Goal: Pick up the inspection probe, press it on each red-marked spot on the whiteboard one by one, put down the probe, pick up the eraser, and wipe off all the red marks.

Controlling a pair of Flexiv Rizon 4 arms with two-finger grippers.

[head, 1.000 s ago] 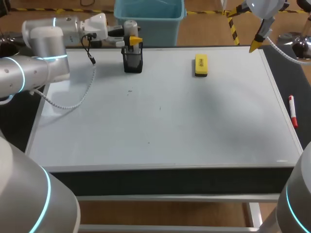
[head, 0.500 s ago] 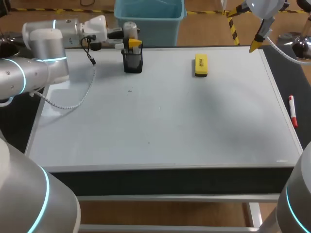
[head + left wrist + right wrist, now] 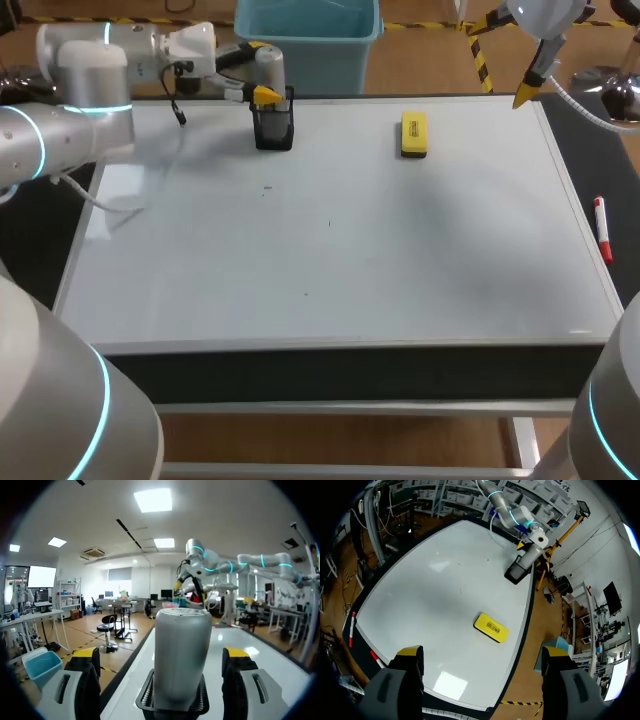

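The inspection probe (image 3: 268, 66), a grey cylinder, stands upright in a black mesh holder (image 3: 273, 130) at the whiteboard's (image 3: 400, 250) far left. My left gripper (image 3: 260, 72) is open around the probe (image 3: 182, 655), with a gap between it and each finger. The holder's rim (image 3: 145, 700) shows below it. The yellow eraser (image 3: 414, 133) lies flat at the far middle of the board. My right gripper (image 3: 528, 92) hangs open high over the far right corner, and the eraser (image 3: 491, 628) is to its left. I see no clear red marks on the board, only tiny dark specks.
A red marker (image 3: 603, 228) lies on the dark strip along the board's right edge. In the right wrist view a red marker (image 3: 351, 630) and another red piece (image 3: 376, 656) lie on that same strip.
My left gripper has opened and let go of the probe, which now stands in the holder. The left wrist has drawn back slightly. The right arm has not moved.
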